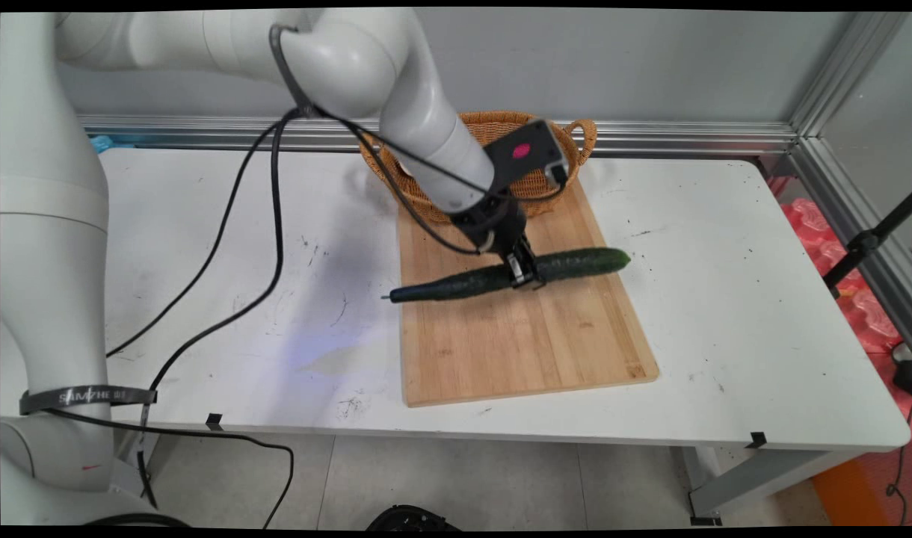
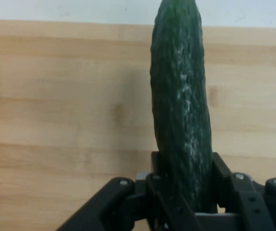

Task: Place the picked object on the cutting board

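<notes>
Gripping the cucumber mid-length, the jaws hold it across the cutting board, both ends overhanging its edges.

This looks like a robotics lab set up for testing. A scuffed white worktop stands in a bay fenced with aluminium rails along a bare grey wall, a white robot arm trailing loose black cables at the frame's left.
</notes>
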Controlling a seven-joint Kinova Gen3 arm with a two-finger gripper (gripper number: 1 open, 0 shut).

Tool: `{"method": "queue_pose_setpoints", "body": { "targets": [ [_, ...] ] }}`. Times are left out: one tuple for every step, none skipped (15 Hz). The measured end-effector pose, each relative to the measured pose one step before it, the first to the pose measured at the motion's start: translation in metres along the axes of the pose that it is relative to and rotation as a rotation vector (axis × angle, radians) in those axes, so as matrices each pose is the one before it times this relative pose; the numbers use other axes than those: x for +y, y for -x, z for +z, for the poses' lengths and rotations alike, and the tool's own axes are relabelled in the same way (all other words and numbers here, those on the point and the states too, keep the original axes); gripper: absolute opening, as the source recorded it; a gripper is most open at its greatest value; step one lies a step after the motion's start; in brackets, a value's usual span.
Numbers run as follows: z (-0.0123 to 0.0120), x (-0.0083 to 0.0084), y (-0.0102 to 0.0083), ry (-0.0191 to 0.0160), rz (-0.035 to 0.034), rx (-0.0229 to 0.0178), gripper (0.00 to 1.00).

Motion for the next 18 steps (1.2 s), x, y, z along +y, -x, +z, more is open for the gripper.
{"method": "queue_pose_setpoints", "body": {
  "targets": [
    [0.00295,0.00292,0.00227,0.00477,0.00123,0.00009,0.00],
    [0.00474,0.00461,0.00334,0.00731,0.00213,0.00093,0.00],
    [0.00388,0.00396,0.00249,0.00618,0.00220,0.00152,0.00],
    [0.00430,0.00429,0.00232,0.00676,0.00312,0.00303,0.00],
    [0.00353,0.00333,0.00160,0.00509,0.00258,0.00264,0.00],
    [0.00277,0.00240,0.00125,0.00318,0.00180,0.00204,0.00],
    [0.00262,0.00201,0.00126,0.00224,0.00099,0.00199,0.00],
    [0.00204,0.00129,0.00103,0.00076,0.00028,0.00123,0.00],
    [0.00287,0.00160,0.00153,0.00063,-0.00033,0.00145,0.00],
    [0.00182,0.00091,0.00105,0.00038,-0.00039,0.00067,0.00],
    [0.00316,0.00140,0.00179,0.00049,-0.00063,0.00122,0.00],
    [0.00264,0.00107,0.00150,0.00048,-0.00006,0.00087,0.00],
    [0.00301,0.00121,0.00150,0.00079,0.00085,0.00132,0.00],
    [0.00255,0.00096,0.00120,0.00087,0.00123,0.00095,0.00],
    [0.00288,0.00114,0.00116,0.00159,0.00164,0.00133,0.00],
    [0.00278,0.00119,0.00095,0.00275,0.00214,0.00160,0.00],
    [0.00256,0.00105,0.00085,0.00249,0.00263,0.00156,0.00],
    [0.00204,0.00078,0.00072,0.00198,0.00191,0.00116,0.00]
  ]
}}
